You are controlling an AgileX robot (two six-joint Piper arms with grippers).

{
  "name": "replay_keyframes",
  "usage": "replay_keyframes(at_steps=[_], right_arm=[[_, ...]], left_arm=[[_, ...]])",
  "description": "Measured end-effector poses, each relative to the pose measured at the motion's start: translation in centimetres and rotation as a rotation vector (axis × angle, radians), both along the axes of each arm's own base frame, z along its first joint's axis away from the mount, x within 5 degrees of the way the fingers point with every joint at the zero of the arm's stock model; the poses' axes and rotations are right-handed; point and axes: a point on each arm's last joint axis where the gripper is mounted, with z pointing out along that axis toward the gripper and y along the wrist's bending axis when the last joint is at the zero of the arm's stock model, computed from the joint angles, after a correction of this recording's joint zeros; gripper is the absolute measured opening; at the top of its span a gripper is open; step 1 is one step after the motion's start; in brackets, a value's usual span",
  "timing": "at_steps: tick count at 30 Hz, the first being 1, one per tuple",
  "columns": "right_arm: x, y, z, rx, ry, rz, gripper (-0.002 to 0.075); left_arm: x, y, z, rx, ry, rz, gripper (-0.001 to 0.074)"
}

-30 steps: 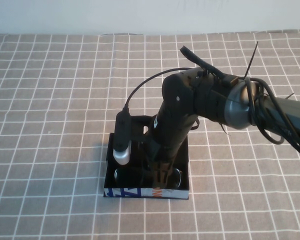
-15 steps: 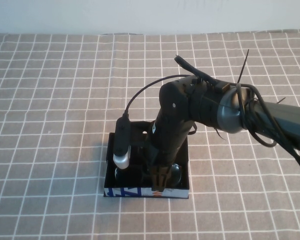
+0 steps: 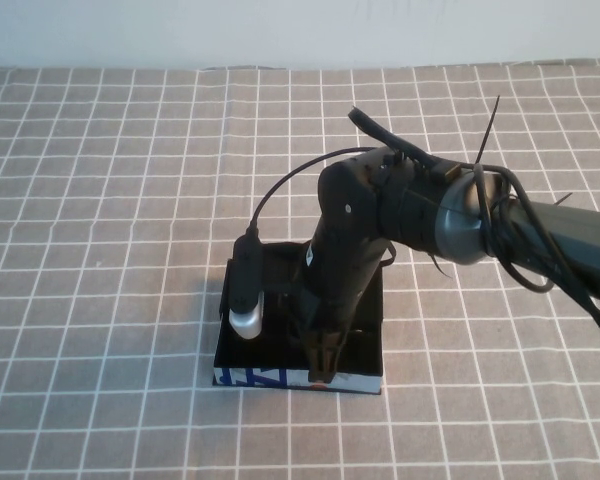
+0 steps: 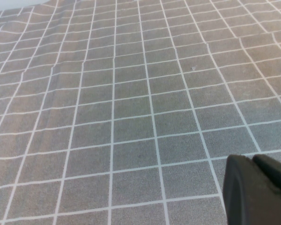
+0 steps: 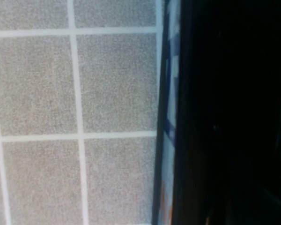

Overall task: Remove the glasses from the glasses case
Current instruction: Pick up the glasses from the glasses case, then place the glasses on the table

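The black glasses case (image 3: 242,352) lies open on the checked cloth near the table's front, its white front strip (image 3: 255,377) printed in blue and orange. My right gripper (image 3: 320,366) reaches straight down into the case, close to its front wall. The arm and the dark interior hide the glasses. In the right wrist view the case's printed strip (image 5: 168,117) runs beside the cloth, and the rest is black. My left gripper (image 4: 262,187) shows only in the left wrist view, shut and empty above bare cloth.
A grey cloth with a white grid (image 3: 100,200) covers the whole table. The right arm's black, white-tipped camera (image 3: 246,292) hangs over the case's left side. A pale wall (image 3: 280,30) runs along the back.
The case has slid a little to the right and away. The lenses that showed inside the case are now hidden. The right gripper sits lower, nearer the front wall.
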Motion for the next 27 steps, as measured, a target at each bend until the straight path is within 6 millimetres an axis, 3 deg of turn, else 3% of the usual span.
replay_keyframes(at_steps=[8, 17, 27], right_arm=[[0.2, 0.1, 1.1, -0.018, 0.015, -0.017, 0.0061], [0.7, 0.7, 6.1, 0.016, 0.002, -0.038, 0.0061], [0.4, 0.0, 11.1, 0.106, -0.026, -0.3, 0.006]], left_arm=[[0.0, 0.0, 0.0, 0.0, 0.0, 0.0, -0.0004], [0.0, 0.0, 0.0, 0.0, 0.0, 0.0, -0.0004], [0.0, 0.0, 0.0, 0.0, 0.0, 0.0, -0.0004]])
